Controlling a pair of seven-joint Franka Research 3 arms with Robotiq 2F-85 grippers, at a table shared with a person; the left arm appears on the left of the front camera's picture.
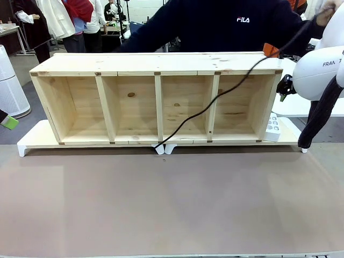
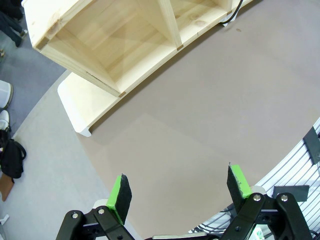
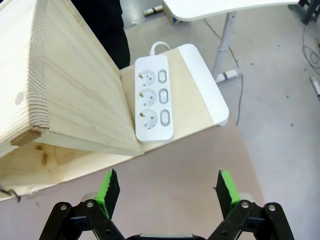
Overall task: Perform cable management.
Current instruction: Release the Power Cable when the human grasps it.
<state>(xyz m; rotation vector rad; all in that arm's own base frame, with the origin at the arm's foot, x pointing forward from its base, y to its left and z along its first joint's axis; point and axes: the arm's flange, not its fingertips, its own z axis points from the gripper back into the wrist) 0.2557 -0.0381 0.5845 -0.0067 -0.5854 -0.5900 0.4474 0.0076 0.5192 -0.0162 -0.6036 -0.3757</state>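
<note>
Grippers first: my right gripper [image 3: 165, 192] stands wide, nothing between its green pads [image 3: 108, 192], hanging above the table's brown mat just short of the white power strip [image 3: 154, 97], which lies against the end wall of the wooden shelf unit [image 3: 65, 85]. My left gripper [image 2: 181, 192] is equally spread and empty, over bare mat near the shelf's other end. Outward from there, the cable [image 1: 236, 86] runs from the person's raised hand [image 1: 324, 15] at far right, down over the shelf's top front edge, slanting across the open compartments to the mat by the white feet at the middle, where its end rests. I judge the task barely begun: cord loose and unrouted, strip's three sockets vacant, neither arm on the cable. Taking, routing and likely plugging all remain.
</note>
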